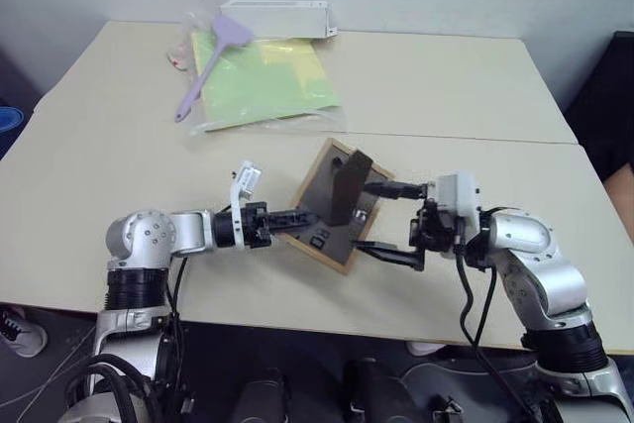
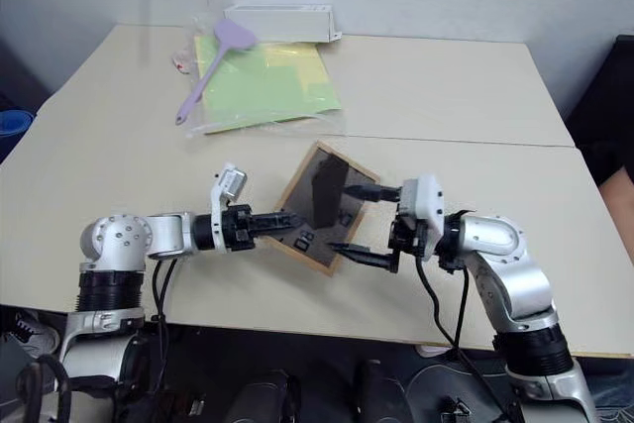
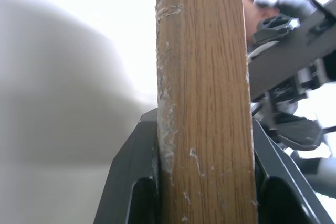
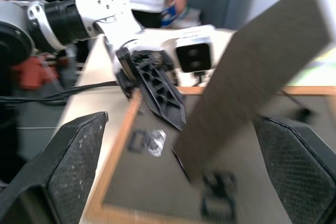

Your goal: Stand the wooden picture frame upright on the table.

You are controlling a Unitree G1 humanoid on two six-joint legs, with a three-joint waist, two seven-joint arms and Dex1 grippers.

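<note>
Nearby: purple spatula (image 1: 205,64) on green sheet (image 1: 263,80) | white box (image 1: 275,18) behind

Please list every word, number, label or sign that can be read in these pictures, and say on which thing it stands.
None can be read. The wooden picture frame, the green sheet, the purple spatula and the white box show no legible writing.
</note>
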